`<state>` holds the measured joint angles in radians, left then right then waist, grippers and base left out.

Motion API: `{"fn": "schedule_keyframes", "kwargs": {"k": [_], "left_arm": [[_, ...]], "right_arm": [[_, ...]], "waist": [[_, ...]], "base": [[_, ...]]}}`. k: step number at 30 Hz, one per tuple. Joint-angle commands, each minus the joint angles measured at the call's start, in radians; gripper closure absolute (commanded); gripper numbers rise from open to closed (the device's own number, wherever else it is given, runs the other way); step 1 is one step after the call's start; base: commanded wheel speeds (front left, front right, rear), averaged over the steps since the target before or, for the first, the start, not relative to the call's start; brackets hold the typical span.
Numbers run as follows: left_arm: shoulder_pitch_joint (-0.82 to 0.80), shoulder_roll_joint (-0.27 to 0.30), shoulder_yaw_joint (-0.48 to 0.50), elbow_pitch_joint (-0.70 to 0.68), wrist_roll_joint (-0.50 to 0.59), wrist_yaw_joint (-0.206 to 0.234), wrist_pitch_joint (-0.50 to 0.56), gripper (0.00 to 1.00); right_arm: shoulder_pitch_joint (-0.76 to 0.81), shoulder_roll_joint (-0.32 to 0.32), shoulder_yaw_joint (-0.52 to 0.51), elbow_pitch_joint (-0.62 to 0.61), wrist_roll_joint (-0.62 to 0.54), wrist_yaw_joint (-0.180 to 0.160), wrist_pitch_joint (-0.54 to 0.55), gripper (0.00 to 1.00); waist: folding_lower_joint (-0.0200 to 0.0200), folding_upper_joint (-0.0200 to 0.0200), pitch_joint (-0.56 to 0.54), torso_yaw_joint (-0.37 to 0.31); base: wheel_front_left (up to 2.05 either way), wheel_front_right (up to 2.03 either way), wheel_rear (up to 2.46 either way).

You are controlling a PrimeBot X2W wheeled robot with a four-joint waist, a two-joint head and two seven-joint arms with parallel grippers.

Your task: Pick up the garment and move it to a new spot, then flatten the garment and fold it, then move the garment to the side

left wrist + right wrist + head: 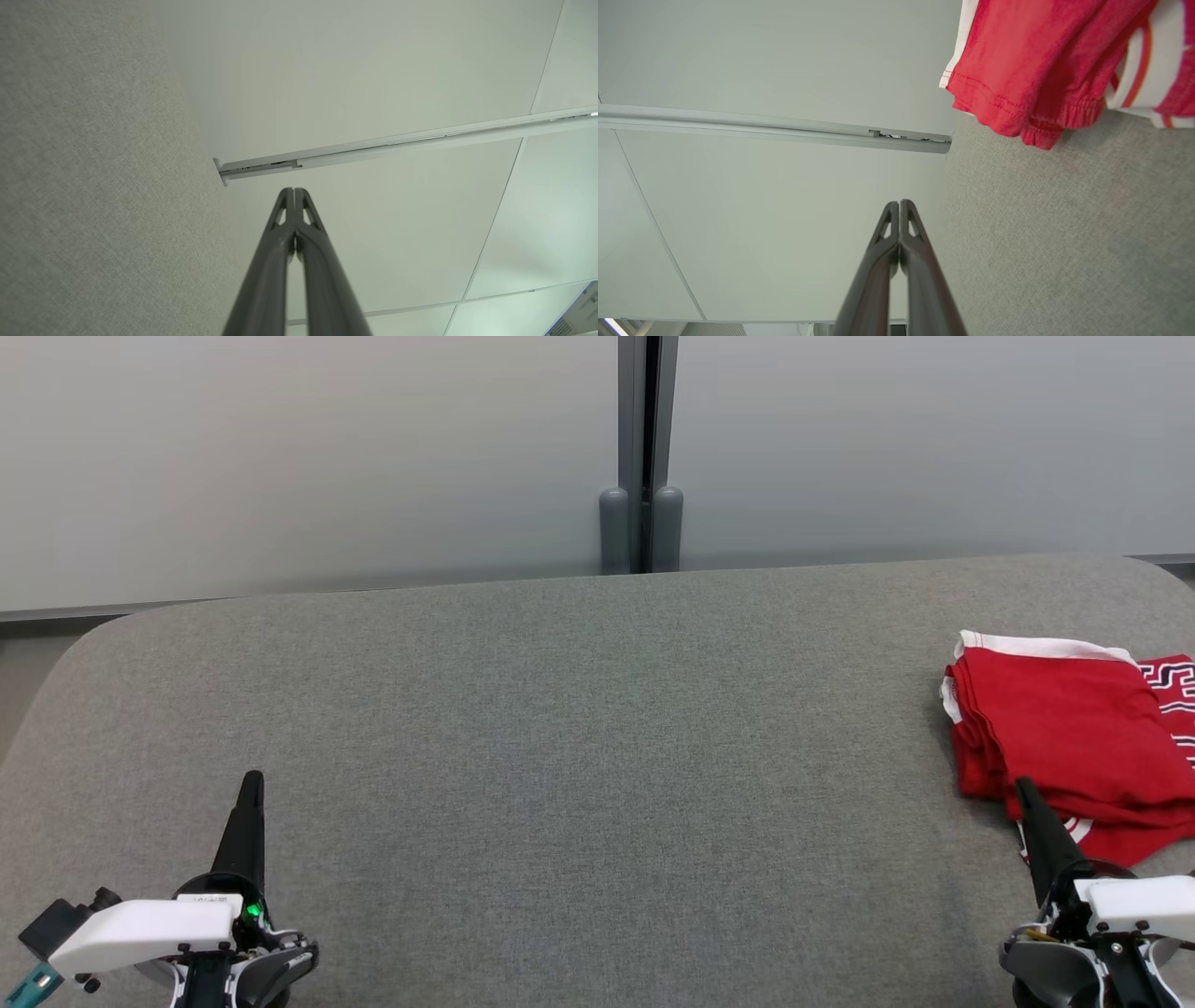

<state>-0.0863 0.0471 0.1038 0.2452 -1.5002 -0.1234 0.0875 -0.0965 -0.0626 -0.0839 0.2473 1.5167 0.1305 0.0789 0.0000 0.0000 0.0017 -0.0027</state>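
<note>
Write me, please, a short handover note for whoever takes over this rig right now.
Left tool: shut, empty, low at the left over the grey fabric-covered table.
Right tool: shut, empty, by the near edge of the red garment with white trim.
Garment: folded, lying at the table's right side.
Done: folding and moving aside, apparently.
Left: nothing evident.

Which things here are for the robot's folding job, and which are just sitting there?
For the job:
red garment, lying folded over at the right end of the surface
left gripper, shut and empty
right gripper, shut and empty, next to the garment

Just there:
grey fabric surface
pale wall panels
grey post between them
</note>
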Motion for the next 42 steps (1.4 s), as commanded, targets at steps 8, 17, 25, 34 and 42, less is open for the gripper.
{"fn": "schedule_keyframes", "kwargs": {"k": [8, 17, 25, 34, 42], "left_arm": [[-0.027, 0.006, 0.009, 0.0, -0.064, -0.009, 0.015, 1.0], [-0.031, 0.006, 0.013, 0.001, -0.115, -0.011, 0.031, 1.0], [-0.03, 0.006, 0.013, 0.001, -0.113, -0.01, 0.03, 1.0], [-0.03, 0.006, 0.013, 0.001, -0.113, -0.01, 0.03, 1.0], [-0.03, 0.006, 0.013, 0.001, -0.113, -0.01, 0.03, 1.0]], "right_arm": [[-0.015, 0.003, -0.017, -0.005, 0.06, 0.0, 0.019, 1.0], [-0.015, 0.007, -0.027, -0.004, 0.104, 0.0, 0.035, 1.0], [-0.015, 0.008, -0.028, -0.004, 0.101, 0.0, 0.034, 1.0], [-0.015, 0.008, -0.029, -0.004, 0.1, 0.0, 0.035, 1.0], [-0.015, 0.009, -0.029, -0.004, 0.099, 0.0, 0.036, 1.0]], "waist": [[0.0, 0.0, 0.001, 0.001], [0.0, 0.0, 0.001, 0.003], [0.0, 0.0, 0.001, 0.003], [0.0, 0.0, 0.001, 0.003], [0.0, 0.0, 0.001, 0.003]], "base": [[0.0, 0.0, 0.0], [0.0, 0.0, 0.0], [0.0, 0.0, 0.0], [0.0, 0.0, 0.0], [0.0, 0.0, 0.0]]}}
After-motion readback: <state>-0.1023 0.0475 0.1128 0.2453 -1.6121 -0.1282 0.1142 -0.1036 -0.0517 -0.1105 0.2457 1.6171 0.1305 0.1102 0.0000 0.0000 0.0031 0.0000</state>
